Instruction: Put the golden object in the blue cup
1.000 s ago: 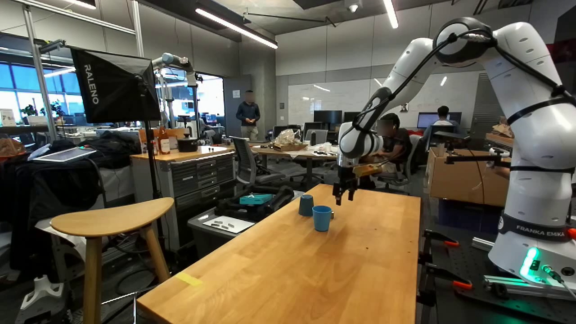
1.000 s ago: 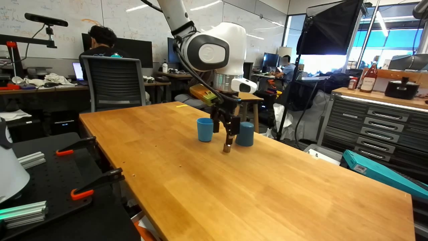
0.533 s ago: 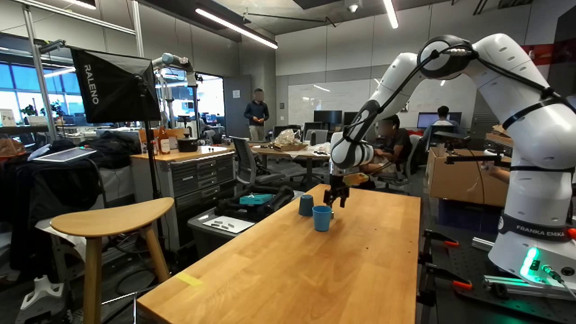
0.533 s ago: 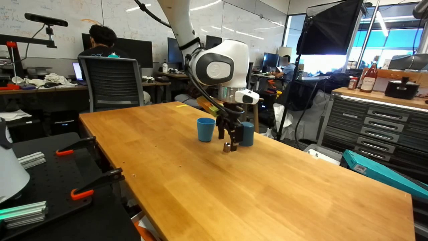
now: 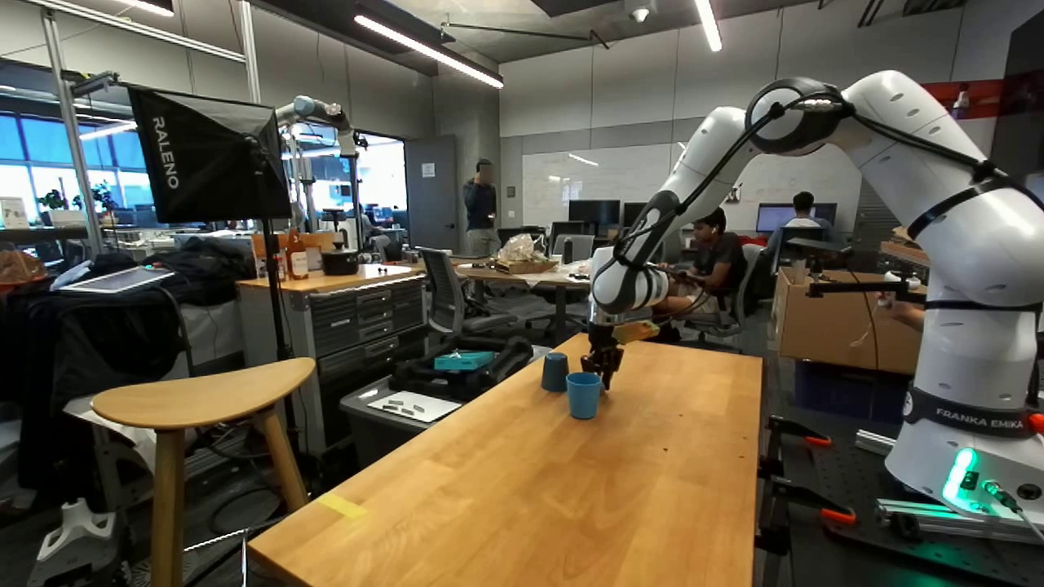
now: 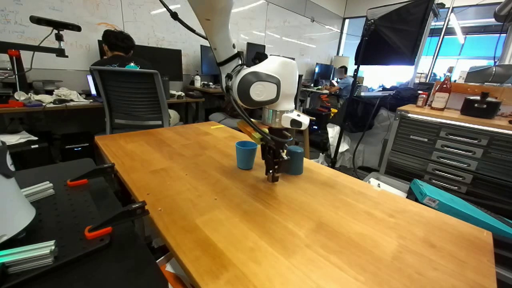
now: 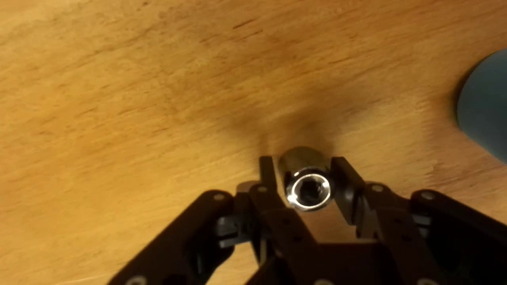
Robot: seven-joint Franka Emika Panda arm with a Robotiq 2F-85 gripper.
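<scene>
The golden object (image 7: 304, 180), a small shiny metal cylinder with a hollow top, stands upright on the table between the gripper's fingertips. My gripper (image 7: 302, 159) reaches down around it. Its jaws are partly closed: a thin gap shows on the left side, while the right finger (image 7: 345, 186) is very near or touching. In both exterior views the gripper (image 5: 605, 383) is low at the tabletop, and its fingers (image 6: 273, 176) mostly hide the object. The bright blue cup (image 6: 246, 155) stands upright close by, its mouth up; it also shows as the blue cup (image 5: 583, 397).
A darker blue-grey cup (image 6: 295, 161), turned upside down, stands close on another side of the gripper. At the right edge of the wrist view is a blue-grey rounded shape (image 7: 485, 105); which cup, I cannot tell. Clamps (image 6: 120, 216) grip the wooden table's (image 6: 320, 224) edge.
My gripper has come down and shifted toward the cups, and its fingers now straddle the golden object. The jaws have narrowed. Both cups stay put.
</scene>
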